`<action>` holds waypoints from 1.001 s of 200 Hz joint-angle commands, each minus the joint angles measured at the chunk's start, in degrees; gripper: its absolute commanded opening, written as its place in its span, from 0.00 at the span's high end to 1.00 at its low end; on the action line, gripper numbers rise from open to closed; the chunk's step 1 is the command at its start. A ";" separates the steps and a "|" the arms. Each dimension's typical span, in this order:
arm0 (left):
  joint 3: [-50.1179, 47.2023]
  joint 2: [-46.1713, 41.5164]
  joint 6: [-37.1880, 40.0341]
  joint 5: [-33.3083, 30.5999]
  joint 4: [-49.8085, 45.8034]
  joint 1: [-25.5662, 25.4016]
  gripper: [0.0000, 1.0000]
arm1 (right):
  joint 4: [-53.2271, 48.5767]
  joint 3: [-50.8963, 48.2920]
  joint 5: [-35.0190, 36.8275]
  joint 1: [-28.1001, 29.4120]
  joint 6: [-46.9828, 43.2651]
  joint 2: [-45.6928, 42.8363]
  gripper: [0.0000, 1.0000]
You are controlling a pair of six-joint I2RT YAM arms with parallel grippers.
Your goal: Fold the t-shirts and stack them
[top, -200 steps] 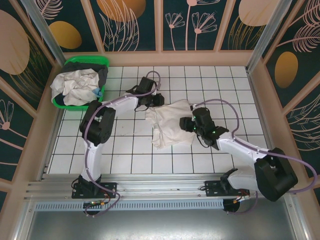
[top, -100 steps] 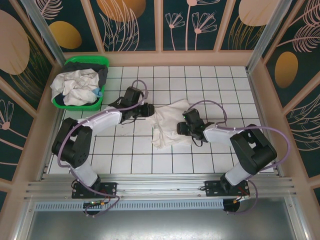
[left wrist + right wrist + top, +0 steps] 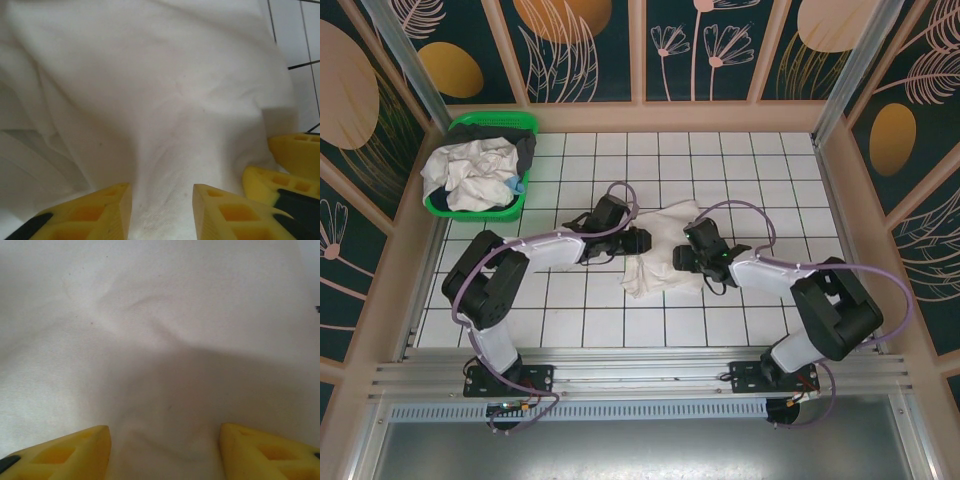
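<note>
On the tiled table (image 3: 760, 170), the t-shirt (image 3: 655, 268) lies bunched (off-white, creased).

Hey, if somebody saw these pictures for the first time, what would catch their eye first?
Probably the crumpled off-white t-shirt bunched in the middle of the white tiled table, with the left gripper and right gripper set against it from opposite sides, jaws open over the cloth. Next, the bright green basket in the far left corner, heaped with more laundry.
</note>
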 commanded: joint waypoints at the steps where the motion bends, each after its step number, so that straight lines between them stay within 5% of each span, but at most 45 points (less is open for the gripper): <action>1: -0.14 1.01 -1.98 -1.36 1.40 -0.54 0.60 | -2.37 0.27 1.48 0.08 0.57 -2.08 0.41; 200: 6.79 5.83 -0.84 -12.43 -10.31 -3.84 0.51 | -0.55 -4.29 -2.81 -4.63 -2.47 -11.35 0.37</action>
